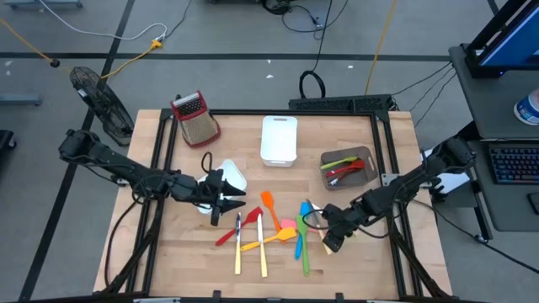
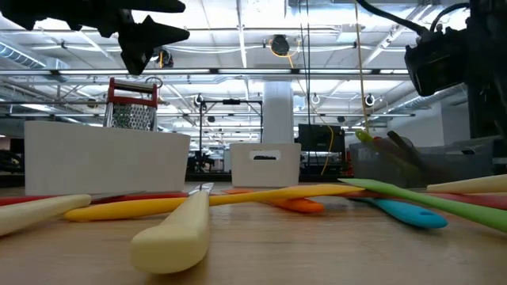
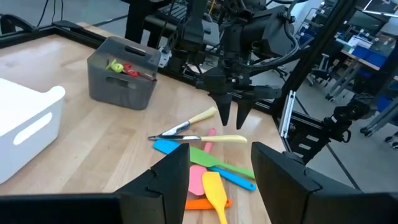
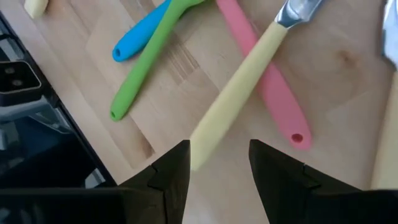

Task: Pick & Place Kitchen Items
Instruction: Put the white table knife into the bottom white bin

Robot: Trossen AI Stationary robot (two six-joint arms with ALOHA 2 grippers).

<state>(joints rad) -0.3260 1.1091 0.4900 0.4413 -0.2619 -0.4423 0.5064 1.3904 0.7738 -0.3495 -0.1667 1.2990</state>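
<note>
The utensils (image 1: 269, 231) are seen scattered on the wooden table (image 1: 177, 252) near its front edge, between the two arms. The right gripper (image 1: 330, 238) is held just above their right end, fingers spread and empty over a cream-handled knife (image 4: 239, 93). The left gripper (image 1: 232, 202) is poised at the left of the pile, fingers parted, nothing pinched.
</note>
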